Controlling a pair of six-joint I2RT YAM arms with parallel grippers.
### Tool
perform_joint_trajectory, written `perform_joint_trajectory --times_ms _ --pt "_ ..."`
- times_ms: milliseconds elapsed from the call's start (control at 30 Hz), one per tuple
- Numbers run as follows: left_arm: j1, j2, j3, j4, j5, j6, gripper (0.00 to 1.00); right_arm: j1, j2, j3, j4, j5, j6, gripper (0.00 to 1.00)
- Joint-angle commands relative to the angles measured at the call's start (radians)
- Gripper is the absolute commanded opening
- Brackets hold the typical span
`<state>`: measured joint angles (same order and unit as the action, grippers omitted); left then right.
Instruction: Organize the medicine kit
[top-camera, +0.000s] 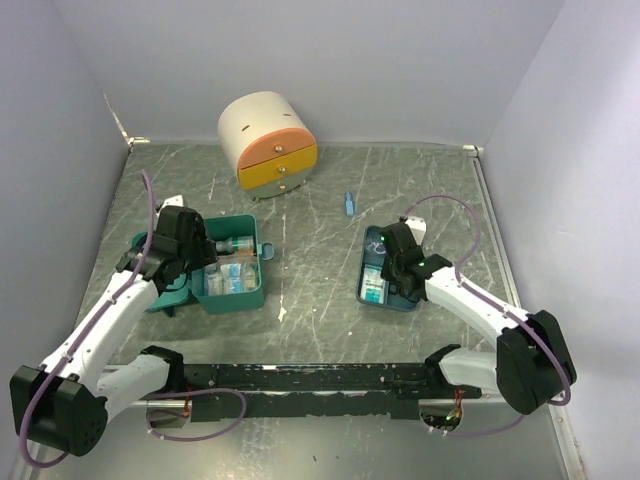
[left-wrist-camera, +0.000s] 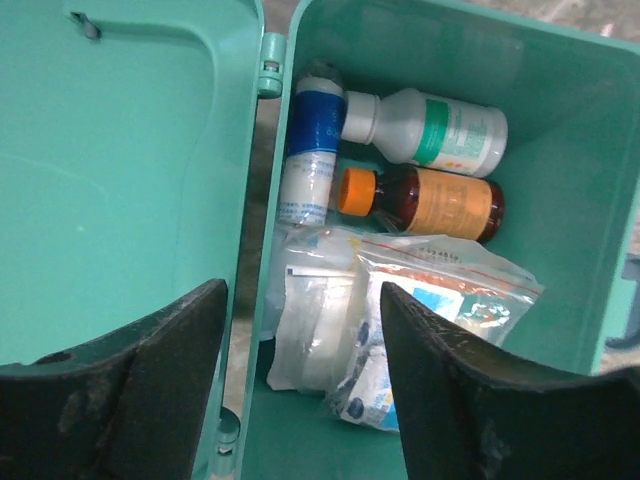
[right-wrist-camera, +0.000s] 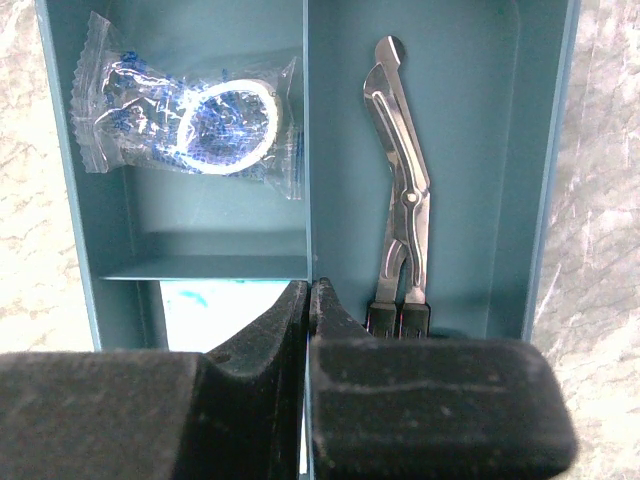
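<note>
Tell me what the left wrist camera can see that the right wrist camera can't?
Only the left wrist view: the open teal medicine kit with a white bottle, a brown bottle, a blue-and-white tube and plastic bags, below the open left gripper. Only the right wrist view: a dark-blue tray holding a wrapped roll and metal shears, below the shut right gripper. Both: a black gripper at the bottom, looking down into a container.
</note>
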<state>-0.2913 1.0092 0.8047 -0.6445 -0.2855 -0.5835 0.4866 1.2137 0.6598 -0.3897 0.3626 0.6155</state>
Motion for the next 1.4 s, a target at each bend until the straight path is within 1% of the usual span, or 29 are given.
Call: perform_joint_trajectory --times_ms 0,100,233,367,467,567,700,800,967,1200,1367 --pt "0.008 -0.007 0.024 0.084 0.147 0.017 0.67 0.001 -0.026 -0.011 0.022 0.013 -0.01 0.0" --pt "0.008 0.006 0.027 0.076 0.176 0.027 0.57 0.001 -0.029 -0.01 0.023 0.014 -0.01 0.0" --pt "0.008 0.02 0.027 0.09 0.246 0.06 0.51 0.001 -0.055 -0.013 0.024 0.022 -0.016 0.0" --pt "0.008 0.045 0.034 0.102 0.295 0.092 0.42 0.001 -0.068 0.004 -0.001 0.035 -0.029 0.0" --pt "0.007 0.075 0.04 0.099 0.297 0.107 0.35 0.001 -0.083 0.024 -0.032 0.055 -0.039 0.0" --pt "0.008 0.111 0.048 0.083 0.273 0.114 0.26 0.001 -0.098 0.038 -0.047 0.06 -0.043 0.0" --pt "0.007 0.127 0.059 0.073 0.257 0.126 0.19 0.001 -0.101 0.054 -0.064 0.059 -0.037 0.0" --pt "0.005 0.11 0.067 0.069 0.278 0.139 0.18 0.001 -0.104 0.065 -0.076 0.057 -0.037 0.0" --pt "-0.009 0.087 0.054 0.086 0.374 0.14 0.18 0.001 -0.105 0.097 -0.103 0.058 -0.037 0.0" --pt "-0.102 0.076 0.026 0.133 0.415 0.089 0.2 0.0 -0.098 0.164 -0.15 0.028 -0.051 0.0" --pt "-0.167 0.096 0.002 0.198 0.457 0.026 0.23 0.001 -0.079 0.25 -0.195 -0.016 -0.076 0.0"
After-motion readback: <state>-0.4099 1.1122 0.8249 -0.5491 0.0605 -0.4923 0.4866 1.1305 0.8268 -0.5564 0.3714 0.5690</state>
